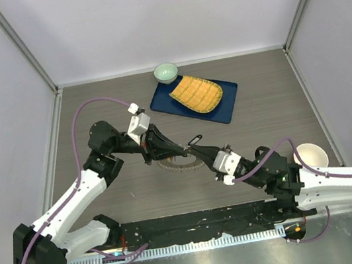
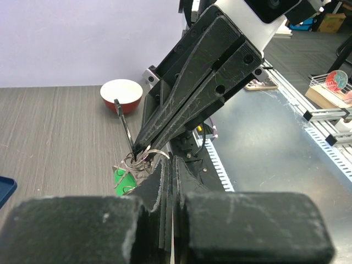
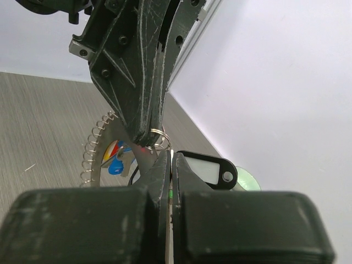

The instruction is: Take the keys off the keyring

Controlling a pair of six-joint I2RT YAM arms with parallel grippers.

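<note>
The keyring (image 1: pixel 180 165), a grey wreath of keys, hangs in the air from both grippers. My left gripper (image 1: pixel 183 149) and right gripper (image 1: pixel 199 150) meet tip to tip just above it, both shut. In the right wrist view the left fingers (image 3: pixel 144 118) pinch a small split ring (image 3: pixel 160 135) right at my right gripper (image 3: pixel 168 157). The keyring's coiled edge (image 3: pixel 89 154) and blue and red key heads (image 3: pixel 115 160) lie behind. In the left wrist view the right fingers (image 2: pixel 181 110) clamp a cluster of small rings (image 2: pixel 133 160) beside my left gripper (image 2: pixel 168 163). A green key head (image 2: pixel 123 182) hangs below. A black tag (image 3: pixel 210 169) sticks out beside the rings.
A blue tray (image 1: pixel 226 107) holding a yellow ridged pad (image 1: pixel 195 94) sits at the back, with a pale green bowl (image 1: pixel 166 72) behind it. A red-sided bowl with a white inside (image 1: pixel 311 154) stands at the right near my right arm. The arms' black rail (image 1: pixel 197 224) runs along the near edge.
</note>
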